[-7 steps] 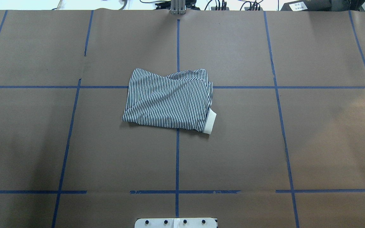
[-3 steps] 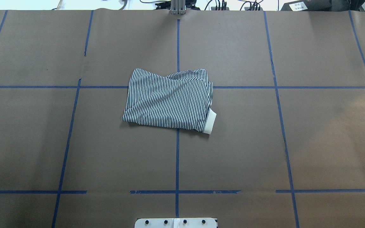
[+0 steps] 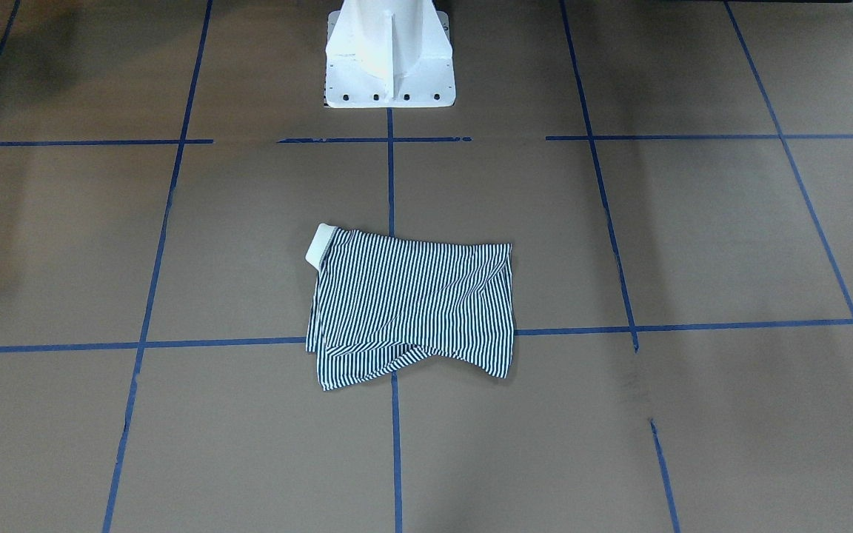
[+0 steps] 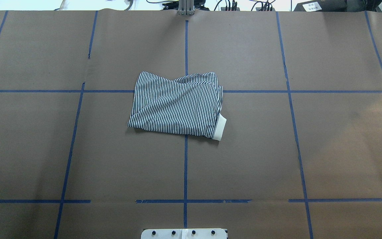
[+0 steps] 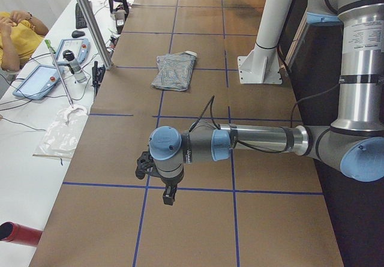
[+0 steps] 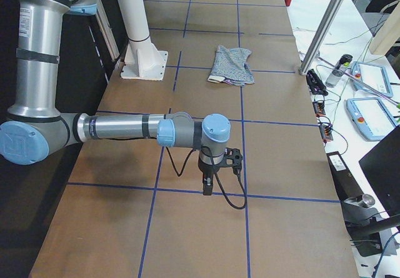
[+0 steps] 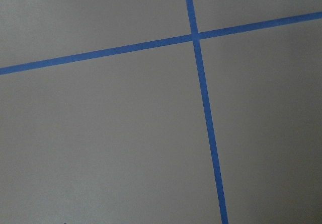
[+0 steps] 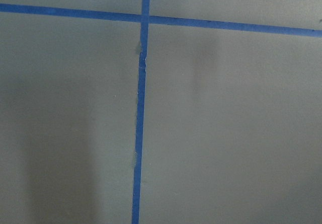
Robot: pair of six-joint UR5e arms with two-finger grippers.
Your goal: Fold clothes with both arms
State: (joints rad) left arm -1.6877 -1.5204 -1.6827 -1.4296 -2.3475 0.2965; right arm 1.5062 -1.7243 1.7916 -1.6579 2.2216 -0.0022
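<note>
Brown-papered table (image 4: 277,149), gridded with blue tape (image 4: 185,166), bears the folded shirt (image 4: 176,106) at its centre, on a tape crossing. Both the left gripper (image 5: 168,198) and the right gripper (image 6: 208,186) hang well apart from it; I cannot tell whether either is open. A label (image 5: 366,36) on the left arm (image 5: 258,140) seems too small to read.

The polo shirt (image 4: 177,106) has thin navy-and-white stripes.
</note>
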